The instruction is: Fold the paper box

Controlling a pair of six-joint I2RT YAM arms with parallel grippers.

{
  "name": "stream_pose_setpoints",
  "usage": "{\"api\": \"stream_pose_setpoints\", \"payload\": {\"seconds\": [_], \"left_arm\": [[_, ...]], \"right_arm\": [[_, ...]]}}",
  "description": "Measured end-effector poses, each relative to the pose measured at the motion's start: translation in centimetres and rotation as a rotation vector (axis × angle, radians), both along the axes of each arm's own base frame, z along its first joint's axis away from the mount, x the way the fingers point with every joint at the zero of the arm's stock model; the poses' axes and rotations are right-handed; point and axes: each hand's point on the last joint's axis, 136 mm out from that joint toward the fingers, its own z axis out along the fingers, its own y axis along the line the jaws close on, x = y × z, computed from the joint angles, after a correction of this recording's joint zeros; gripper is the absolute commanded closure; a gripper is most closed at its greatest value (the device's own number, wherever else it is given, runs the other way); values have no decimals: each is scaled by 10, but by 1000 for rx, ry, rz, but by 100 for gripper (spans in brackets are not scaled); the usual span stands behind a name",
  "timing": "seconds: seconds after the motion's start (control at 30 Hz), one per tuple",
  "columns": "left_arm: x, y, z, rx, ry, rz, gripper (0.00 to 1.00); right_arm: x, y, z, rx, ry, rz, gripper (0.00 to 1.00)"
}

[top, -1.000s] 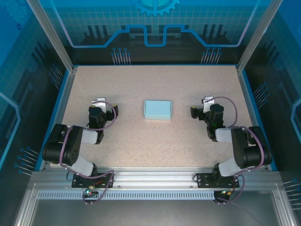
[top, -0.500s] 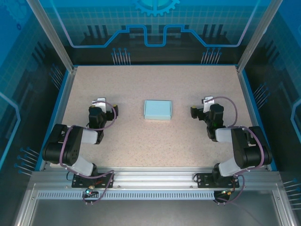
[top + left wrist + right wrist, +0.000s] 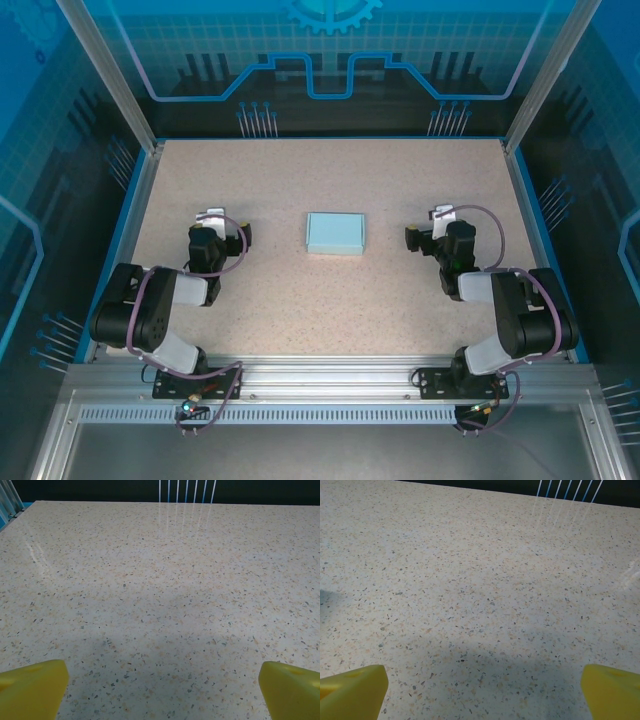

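Top view: paper box (image 3: 335,233), a closed flat rectangle, lies mid surface (image 3: 300,310) btwn left tool (image 3: 213,217) & right tool (image 3: 441,214), apart from both.
Left wrist: left tool's fingers (image 3: 32,687) spread wide over bare speckled surface.
Right wrist: right tool's fingers (image 3: 352,687) likewise spread wide, gripping nothing.

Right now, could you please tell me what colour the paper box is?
The paper box is pale sky blue; top external view.

paper box (image 3: 335,233) closed, flat on table (image 3: 320,175) centre
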Motion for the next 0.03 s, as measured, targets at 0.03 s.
{"api": "stream_pose_setpoints", "payload": {"seconds": [0.03], "left_arm": [[0,0,0,0,0,0,1]], "right_arm": [[0,1,0,2,0,4,0]]}}
